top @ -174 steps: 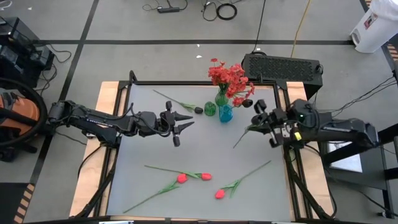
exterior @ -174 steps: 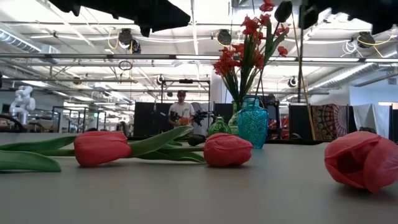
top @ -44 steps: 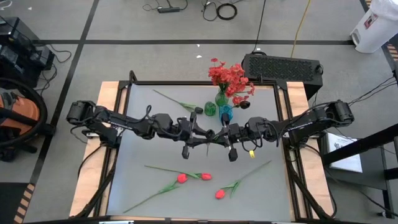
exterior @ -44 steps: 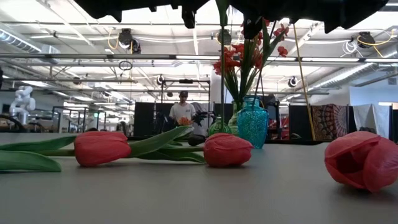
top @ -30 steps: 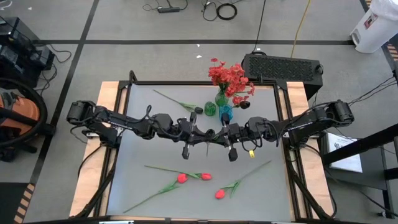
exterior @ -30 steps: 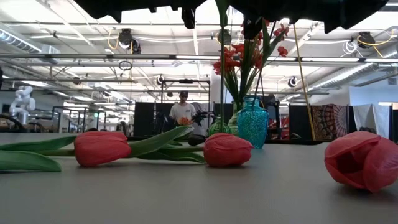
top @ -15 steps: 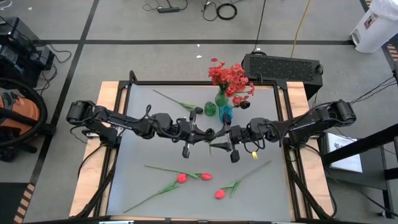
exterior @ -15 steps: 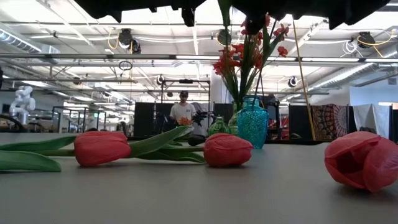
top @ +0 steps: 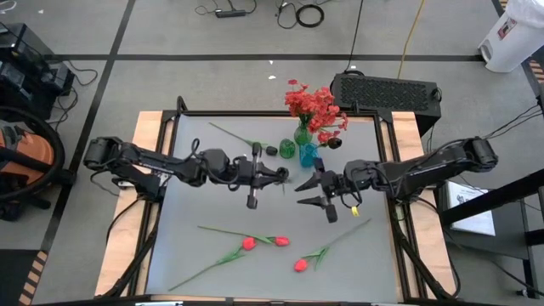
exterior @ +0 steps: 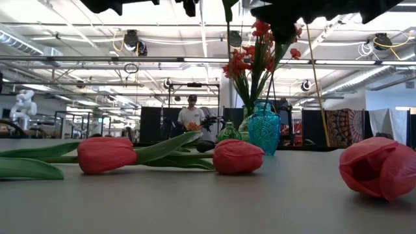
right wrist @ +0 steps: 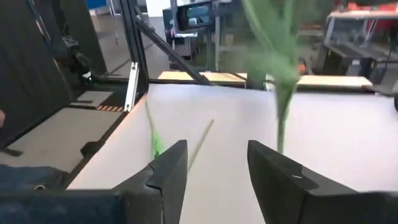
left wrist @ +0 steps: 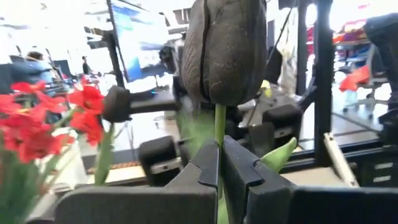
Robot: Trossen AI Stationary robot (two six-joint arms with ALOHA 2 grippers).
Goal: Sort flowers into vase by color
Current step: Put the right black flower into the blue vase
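Dark tulip [left wrist: 225,46] stem clamped in left gripper [left wrist: 219,165].

Left claw [top: 281,174] held above surface [top: 204,204] centre, fingers clamped on dark bud stem [left wrist: 219,134]. Right claw [top: 316,192] just beside it, fingers [right wrist: 168,174] parted, nothing held.

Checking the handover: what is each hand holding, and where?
The left hand pinches the dark tulip by its stem just under the bud. The right hand is open, holding nothing.
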